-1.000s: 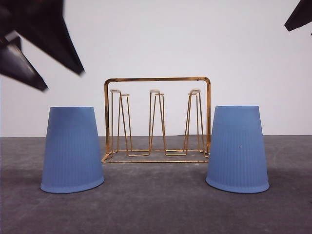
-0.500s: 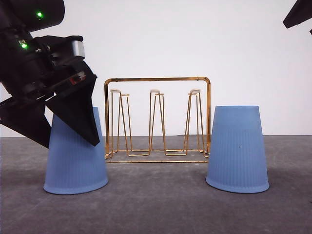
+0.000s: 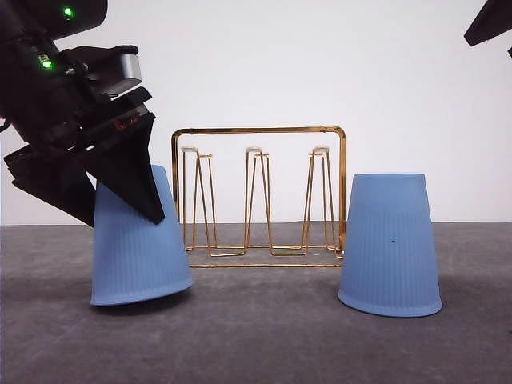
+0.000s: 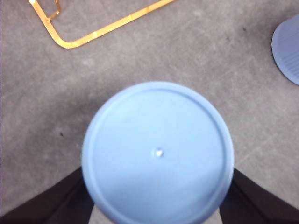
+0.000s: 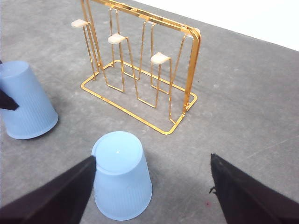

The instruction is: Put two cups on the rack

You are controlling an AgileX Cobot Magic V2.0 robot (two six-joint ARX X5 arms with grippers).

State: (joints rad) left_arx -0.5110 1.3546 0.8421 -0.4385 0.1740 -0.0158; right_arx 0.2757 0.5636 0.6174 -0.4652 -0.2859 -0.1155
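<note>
Left gripper [image 3: 120,204] now clamped on the left cup [image 3: 140,256], fingers either side of its upper body near the closed top. A second ago the gripper was above and clear of the cup; half a second ago it had dropped around it. The cup has since shifted toward the rack [image 3: 258,196] and tilted: its near-rack rim edge is lifted off the counter [image 3: 264,336], the other edge low, possibly touching. Left wrist view confirms it: the cup's closed top sits centred between the two dark fingers [image 4: 56,205], both pressed against its sides.

Right cup [image 3: 390,244] unchanged, upside down on the counter, just beside the rack's right end. Right gripper [image 5: 149,186] hangs up and to the right of it, open, its fingers spread wide with the cup beyond their tips, no contact visible.

Rack upright, in the same place, all white-tipped pegs bare. Neither cup is on it yet.

Judgement: the first pick has just succeeded and the lift is starting. Cup is mouth-down, which suits dropping it over a peg. The tilt suggests a slightly off-square grasp; the cup may need levelling before it goes over a peg.
</note>
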